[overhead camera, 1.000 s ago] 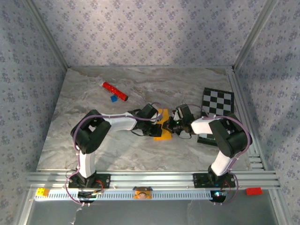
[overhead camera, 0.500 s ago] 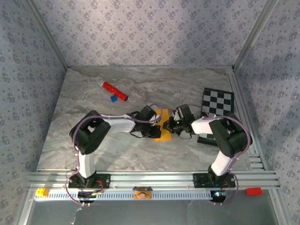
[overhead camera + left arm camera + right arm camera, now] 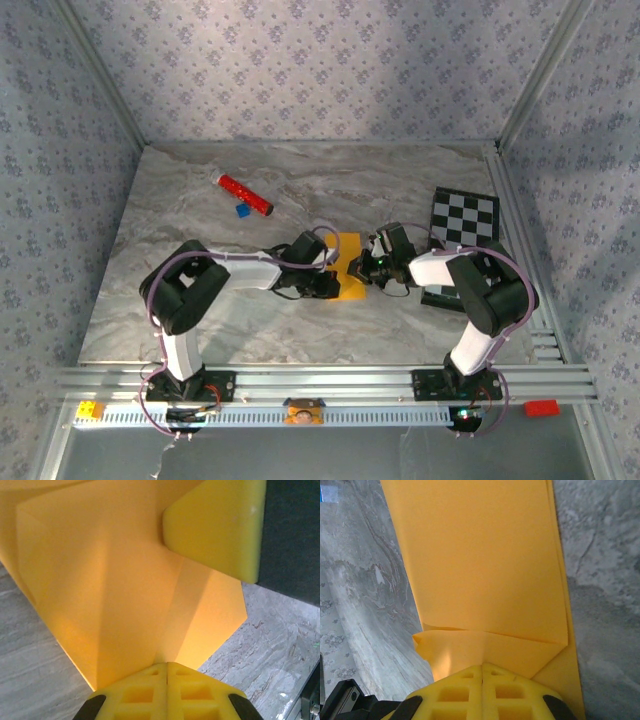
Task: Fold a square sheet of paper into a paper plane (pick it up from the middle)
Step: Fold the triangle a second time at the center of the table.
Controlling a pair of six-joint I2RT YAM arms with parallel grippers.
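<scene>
The square sheet of paper point(image 3: 350, 250) lies part-folded in the middle of the table point(image 3: 212, 322), between the two arms. The left wrist view shows creases fanning across it, and the right wrist view shows a corner flap turned over near its edge.

The left pincer point(image 3: 166, 666) is fully closed, fingers pressed together with nothing between them, and its tips rest on the sheet. The right pincer point(image 3: 482, 667) is closed in the same way, bearing down on the turned flap.

The main risk is probably slip. The paper is thin and the marble top looks smooth, so any sideways drag by either tip could skew the sheet and set the crease off-line. If one tip lifts, the flap is likely to spring open. Two tips pushing toward each other could buckle or tear the paper between them.

The red cylinder point(image 3: 245, 195) and the checkered board point(image 3: 464, 215) lie well apart from the sheet.
</scene>
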